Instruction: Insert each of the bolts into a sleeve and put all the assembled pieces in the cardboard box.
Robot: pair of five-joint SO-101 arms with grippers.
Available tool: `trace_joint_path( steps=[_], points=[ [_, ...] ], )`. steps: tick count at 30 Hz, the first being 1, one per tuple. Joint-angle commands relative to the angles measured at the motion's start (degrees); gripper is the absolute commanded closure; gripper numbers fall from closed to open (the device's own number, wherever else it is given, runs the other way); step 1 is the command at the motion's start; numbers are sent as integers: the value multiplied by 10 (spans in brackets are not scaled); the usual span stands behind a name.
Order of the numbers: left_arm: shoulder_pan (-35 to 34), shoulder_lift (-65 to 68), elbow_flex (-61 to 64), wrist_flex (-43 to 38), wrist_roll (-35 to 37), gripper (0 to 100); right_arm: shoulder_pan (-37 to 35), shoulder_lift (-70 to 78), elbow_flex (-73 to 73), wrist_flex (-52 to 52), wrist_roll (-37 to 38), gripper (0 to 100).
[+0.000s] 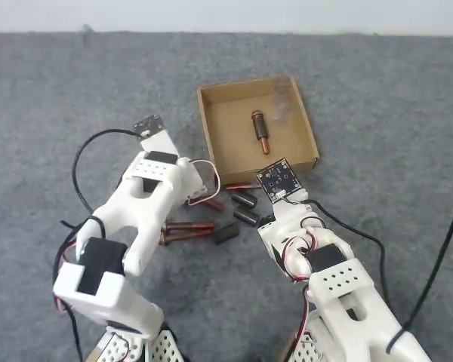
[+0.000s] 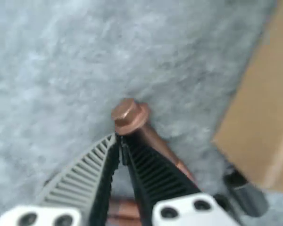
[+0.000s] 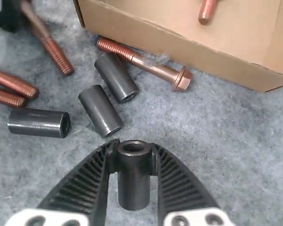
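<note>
One hold: sleeve between right jaws, nothing between left jaws.

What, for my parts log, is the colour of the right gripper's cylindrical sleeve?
Dark grey, almost black; the cylindrical sleeve shows best in the right wrist view.

Copper bolts — black sleeves — tan cardboard box — mottled grey carpet.
</note>
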State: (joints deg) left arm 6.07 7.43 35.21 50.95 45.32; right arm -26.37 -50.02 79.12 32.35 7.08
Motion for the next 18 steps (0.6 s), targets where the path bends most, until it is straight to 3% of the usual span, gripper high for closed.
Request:
trace_joint_path(
  steps=[1, 9, 15, 18],
  points=[
    [12, -31, 8, -74, -6, 988, 4, -22, -4, -12, 7, 971],
    [19, -84, 28, -69, 16, 984, 4, -22, -4, -12, 7, 971],
    [20, -171, 76, -58, 50, 786, 4, -22, -4, -12, 7, 971],
    [19, -174, 85, -58, 62, 755, 4, -22, -4, -12, 7, 971]
  ],
)
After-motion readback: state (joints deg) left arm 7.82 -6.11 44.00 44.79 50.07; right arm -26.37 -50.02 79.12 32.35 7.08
